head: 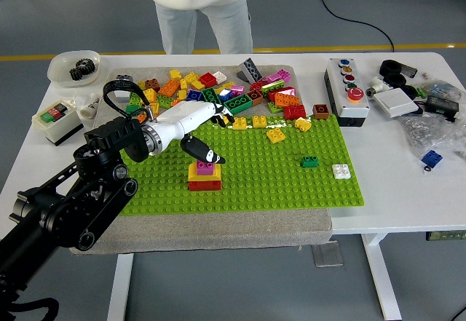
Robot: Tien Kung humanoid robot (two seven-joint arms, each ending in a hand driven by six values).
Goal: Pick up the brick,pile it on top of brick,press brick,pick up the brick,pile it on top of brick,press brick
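Observation:
A stack of bricks point(204, 177) stands on the green baseplate point(291, 183) left of centre: red at the bottom, yellow above it, a small magenta brick on top. My left hand point(206, 133), white with dark fingertips, hovers just above and behind the stack, fingers spread and holding nothing. Its thumb tip point(209, 156) hangs close over the magenta brick. Loose bricks point(218, 92) in many colours lie heaped along the plate's far edge. The right arm is not visible.
A small green brick point(309, 161) and a white brick point(341, 169) sit on the plate's right side. A button box point(346, 88) stands at the right, a switch box point(56, 119) and a bowl point(73, 66) at the left. A person point(196, 8) stands at the far side.

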